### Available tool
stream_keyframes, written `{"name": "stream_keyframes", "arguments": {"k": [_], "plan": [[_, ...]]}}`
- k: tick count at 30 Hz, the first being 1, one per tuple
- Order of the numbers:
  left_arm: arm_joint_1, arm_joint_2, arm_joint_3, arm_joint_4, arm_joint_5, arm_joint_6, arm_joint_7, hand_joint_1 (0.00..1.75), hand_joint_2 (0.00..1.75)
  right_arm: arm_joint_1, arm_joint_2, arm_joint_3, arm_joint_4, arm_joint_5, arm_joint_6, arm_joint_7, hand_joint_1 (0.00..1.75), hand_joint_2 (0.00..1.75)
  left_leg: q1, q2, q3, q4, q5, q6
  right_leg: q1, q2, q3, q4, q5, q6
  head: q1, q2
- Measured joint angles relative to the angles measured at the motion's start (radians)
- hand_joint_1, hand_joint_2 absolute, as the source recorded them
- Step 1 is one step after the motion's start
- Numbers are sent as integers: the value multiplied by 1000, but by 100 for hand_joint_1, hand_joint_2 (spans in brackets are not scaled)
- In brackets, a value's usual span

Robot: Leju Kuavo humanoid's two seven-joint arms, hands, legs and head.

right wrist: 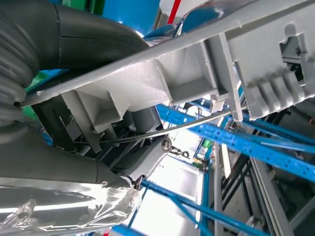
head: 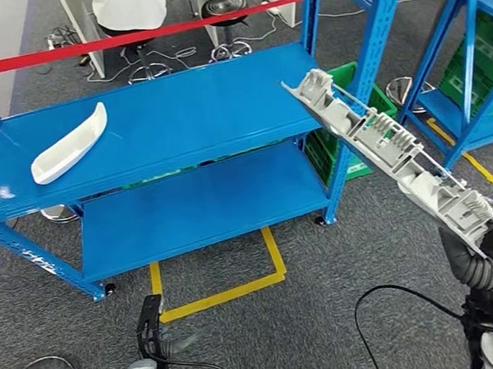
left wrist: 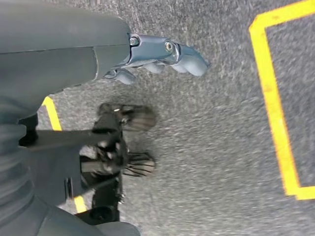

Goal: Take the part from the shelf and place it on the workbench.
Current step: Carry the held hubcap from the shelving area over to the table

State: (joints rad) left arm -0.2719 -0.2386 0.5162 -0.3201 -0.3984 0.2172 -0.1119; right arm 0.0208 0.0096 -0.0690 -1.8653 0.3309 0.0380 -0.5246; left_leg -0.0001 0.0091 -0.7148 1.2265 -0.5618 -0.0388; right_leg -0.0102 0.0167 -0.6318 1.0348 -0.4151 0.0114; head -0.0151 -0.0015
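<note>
A long grey ribbed plastic part (head: 380, 139) slants from the shelf's right front corner down to the lower right, where my right hand (head: 485, 249) grips its near end. In the right wrist view the grey part (right wrist: 208, 69) runs across the picture above that hand (right wrist: 111, 142). A second, white curved part (head: 70, 145) lies on the left of the blue shelf's top deck (head: 183, 113). My left hand (head: 151, 328) hangs low over the carpet, holding nothing; the left wrist view shows its fingers (left wrist: 163, 54) stretched out and apart.
The blue rack's upright (head: 358, 94) stands just behind the held part, with green crates (head: 349, 145) behind it. A second blue rack (head: 470, 62) is at the right. Yellow floor tape (head: 238, 289) marks the carpet. A red barrier tape (head: 158, 31) and a seated person (head: 128, 8) are beyond.
</note>
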Motion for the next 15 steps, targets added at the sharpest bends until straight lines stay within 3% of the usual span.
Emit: {"name": "stream_keyframes", "arguments": {"k": [1,2,3,4,5,6,8,10,11,12,14,15], "plan": [[0,1,-2,0,-3,-1,0,0,175,1,1,-1,0,-4,1,-6,175,175,-3,-3,-3,40,-12,6,3,14,-17,0,13,-1,0,0],[0,2,-4,0,-6,-3,1,0,175,3,1,-3,-1,-8,1,-13,175,175,-6,-5,9,48,-2,14,6,27,-33,0,26,-2,0,0],[0,3,-7,0,-9,-5,1,0,175,5,3,-6,-4,-14,1,-21,175,175,-11,-10,37,23,21,26,9,41,-49,0,39,-3,0,0],[0,3,-10,0,-18,-10,0,0,175,7,6,-8,-8,-16,-3,-27,175,175,-17,-24,80,-28,45,41,11,54,-63,0,52,-3,0,0],[3,4,-16,0,-41,-21,-4,0,175,11,12,-13,-14,-8,-18,-34,175,175,-23,-49,130,-95,53,60,13,66,-76,0,64,-2,1,0],[19,2,-29,-4,-82,-35,-12,0,175,24,20,-23,-26,2,-44,-42,175,175,-27,-71,175,-158,53,72,12,76,-83,-2,75,0,1,0],[111,-18,-73,-51,-192,-73,-32,0,175,101,46,-71,-75,-7,-99,-82,175,175,-34,-95,223,-231,41,80,8,89,-84,-9,92,11,-2,0],[273,-45,-133,-177,-226,-112,-3,0,175,184,87,-174,-142,-46,-59,-137,175,175,-34,-70,224,-248,56,74,7,99,-85,-17,103,22,-5,0],[355,-55,-155,-249,-208,-128,29,0,175,194,109,-223,-163,-43,-15,-152,175,175,-31,-50,220,-252,65,74,10,89,-95,-9,88,27,-3,0],[424,-64,-171,-323,-185,-145,60,0,175,183,129,-256,-172,-17,19,-155,175,175,-27,-26,212,-255,75,75,13,68,-109,18,53,32,-2,0],[501,-79,-178,-433,-166,-175,95,0,175,146,146,-240,-160,39,-11,-131,175,175,-25,15,189,-257,94,78,10,9,-140,131,-54,44,1,0],[515,-84,-178,-476,-167,-188,103,0,175,136,147,-208,-149,52,-52,-116,175,175,-24,31,175,-257,105,78,4,-9,-148,197,-93,51,1,0]]}}
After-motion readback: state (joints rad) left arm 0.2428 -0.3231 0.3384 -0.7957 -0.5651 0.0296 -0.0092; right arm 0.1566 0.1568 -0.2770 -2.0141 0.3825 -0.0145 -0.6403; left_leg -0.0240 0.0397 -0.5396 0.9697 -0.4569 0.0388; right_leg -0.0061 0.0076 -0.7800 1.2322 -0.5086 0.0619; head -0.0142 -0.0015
